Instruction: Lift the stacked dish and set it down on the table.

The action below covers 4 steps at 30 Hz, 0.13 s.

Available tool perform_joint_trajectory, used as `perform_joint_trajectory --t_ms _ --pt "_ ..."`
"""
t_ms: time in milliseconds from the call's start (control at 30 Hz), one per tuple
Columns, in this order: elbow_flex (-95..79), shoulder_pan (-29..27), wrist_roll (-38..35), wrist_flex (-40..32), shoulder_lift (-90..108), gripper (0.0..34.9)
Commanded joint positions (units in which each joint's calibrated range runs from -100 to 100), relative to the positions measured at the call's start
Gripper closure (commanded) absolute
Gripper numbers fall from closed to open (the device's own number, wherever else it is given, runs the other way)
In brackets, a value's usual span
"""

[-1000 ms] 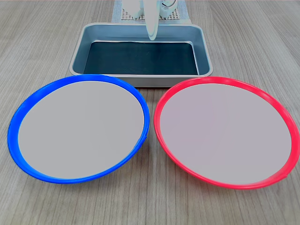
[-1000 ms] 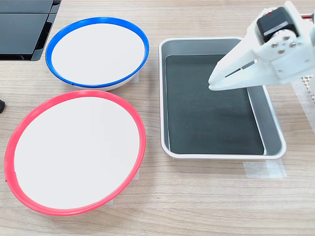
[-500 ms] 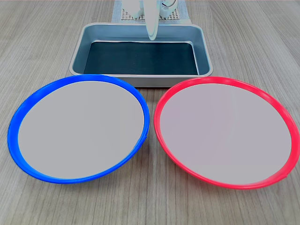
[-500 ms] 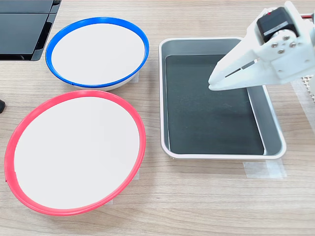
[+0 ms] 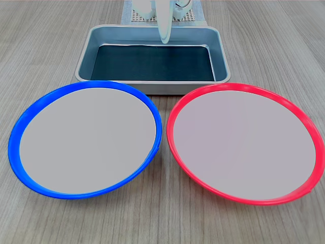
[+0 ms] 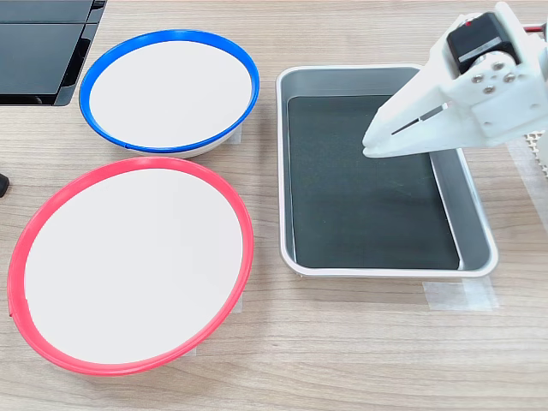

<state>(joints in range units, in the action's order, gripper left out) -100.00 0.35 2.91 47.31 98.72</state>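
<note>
Jaws closed — empty, above tray (image 6: 476,224)

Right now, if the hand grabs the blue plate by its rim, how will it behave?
The blue plate looks rigid, so it probably won't flex. Wide and shallow, it would likely tilt in a one-edge pinch. Its rim looks smooth and glossy, so it may slip. The hand is over the tray.

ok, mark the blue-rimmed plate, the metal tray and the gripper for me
blue-rimmed plate (image 5: 86,140): first exterior view, flat pale centre.
metal tray (image 6: 283,171): second exterior view, left wall.
gripper (image 6: 370,144): second exterior view, at the closed fingertips above the tray.
</note>
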Motion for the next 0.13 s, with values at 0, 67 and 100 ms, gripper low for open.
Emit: perform_joint_trajectory --t_ms 0,67,100 --pt "0.0 0.3 0.1 0.1 0.3 34.6" --pt "0.0 0.3 0.1 0.1 0.3 34.6" --pt "0.0 0.3 0.1 0.1 0.3 34.6"
